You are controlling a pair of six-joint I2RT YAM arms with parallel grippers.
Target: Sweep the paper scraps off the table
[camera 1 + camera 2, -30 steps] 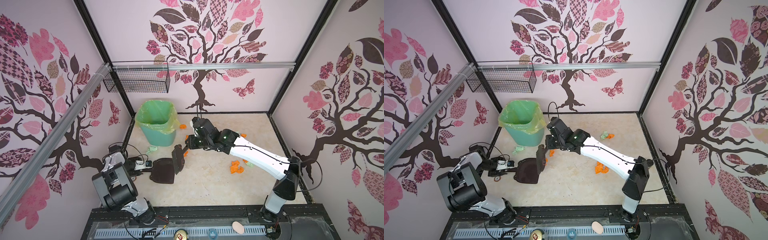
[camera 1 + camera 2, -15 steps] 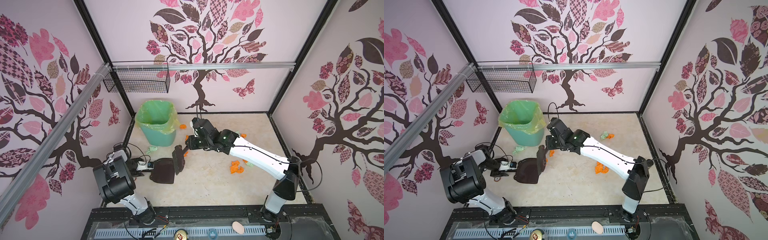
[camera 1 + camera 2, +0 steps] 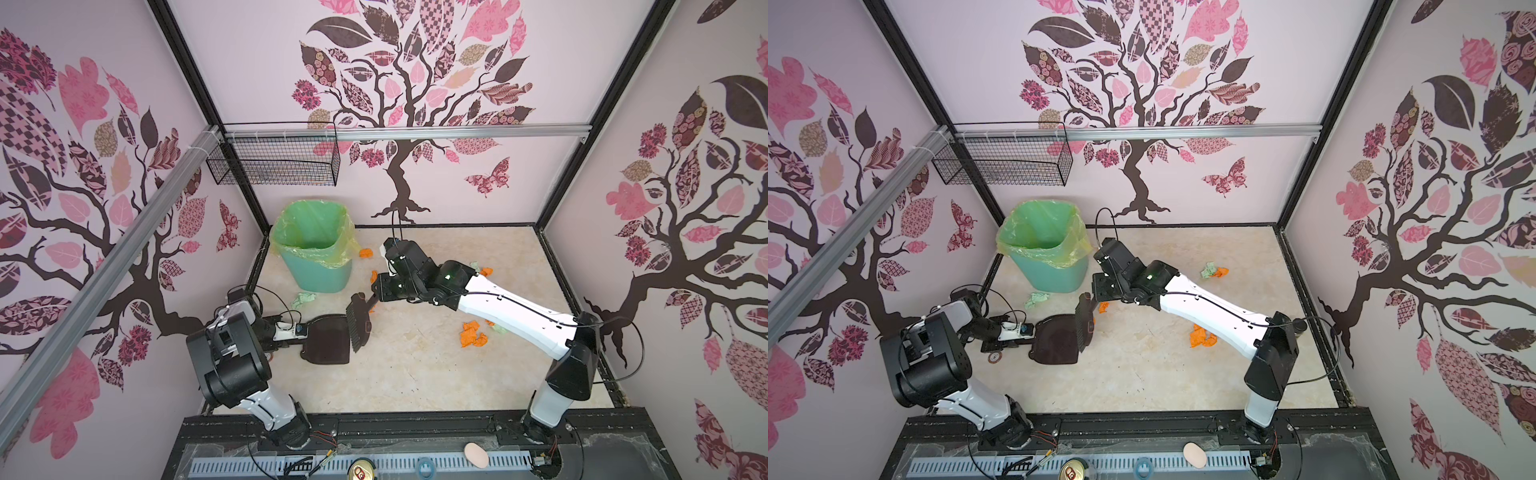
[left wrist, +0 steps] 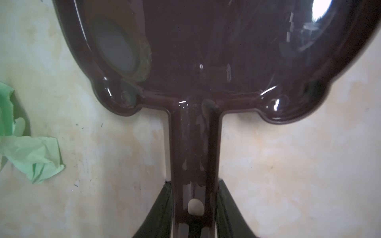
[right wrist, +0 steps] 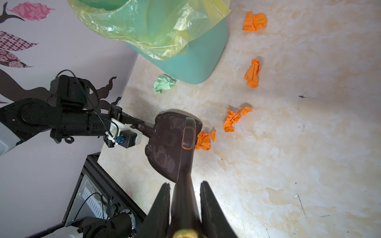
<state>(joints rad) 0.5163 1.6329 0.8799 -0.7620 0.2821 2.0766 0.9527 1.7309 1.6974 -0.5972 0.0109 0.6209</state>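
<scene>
The dark dustpan lies flat on the beige table. My left gripper is shut on its handle, one finger pressed to each side. My right gripper is shut on the brush handle. The brush head stands at the pan's open edge. One orange paper scrap lies just beside the brush head, outside the pan. Other orange scraps and green scraps are scattered on the table. The pan shows no scraps inside.
A green bin with a yellow liner stands at the back left, close behind the dustpan. A wire basket hangs on the wall above it. The black rail base runs along the front edge. More scraps lie behind my right arm.
My left arm has shifted slightly, and its jaws have narrowed onto the dustpan handle. The right arm, brush and dustpan have stayed put.
</scene>
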